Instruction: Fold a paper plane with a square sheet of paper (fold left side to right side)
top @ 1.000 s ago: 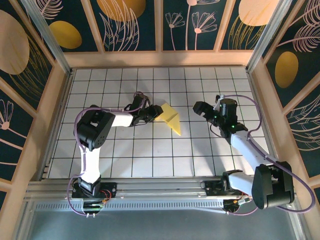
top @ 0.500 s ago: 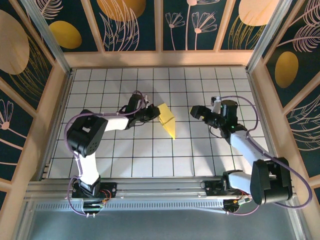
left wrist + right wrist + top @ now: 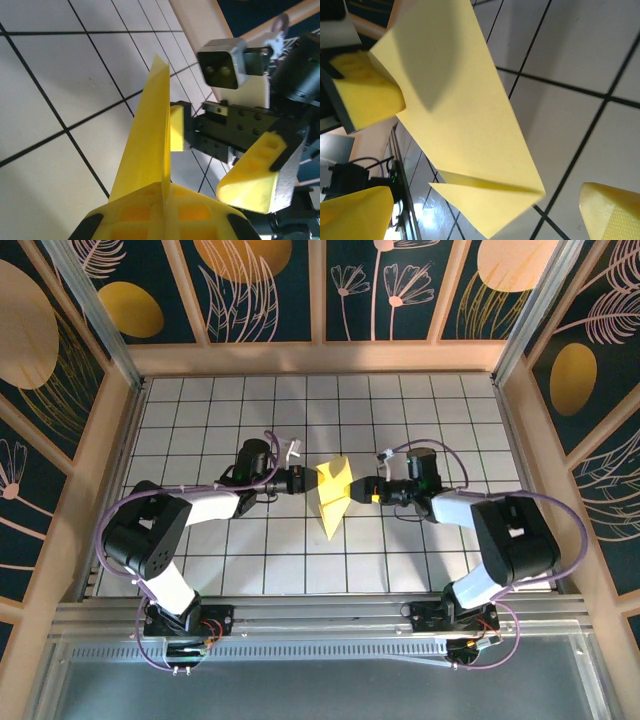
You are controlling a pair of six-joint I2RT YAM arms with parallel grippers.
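The square sheet of paper is folded into a yellow pointed shape and is held off the tiles mid-table, tip toward the near edge. My left gripper is shut on its left edge. In the left wrist view the paper rises edge-on from between my fingers. My right gripper stands open just right of the paper, its two yellow fingers on either side of the paper's right edge. The right wrist view has the paper close up, with a diagonal crease and its lower tip between my open fingers.
The white grid table is fenced by wooden walls at the back and on both sides. A metal rail runs along the near edge by the arm bases. Both arms reach toward the centre.
My left gripper has shut on the paper and swung its tip toward the near edge. The right gripper has come in leftward and now brackets the paper's right edge.
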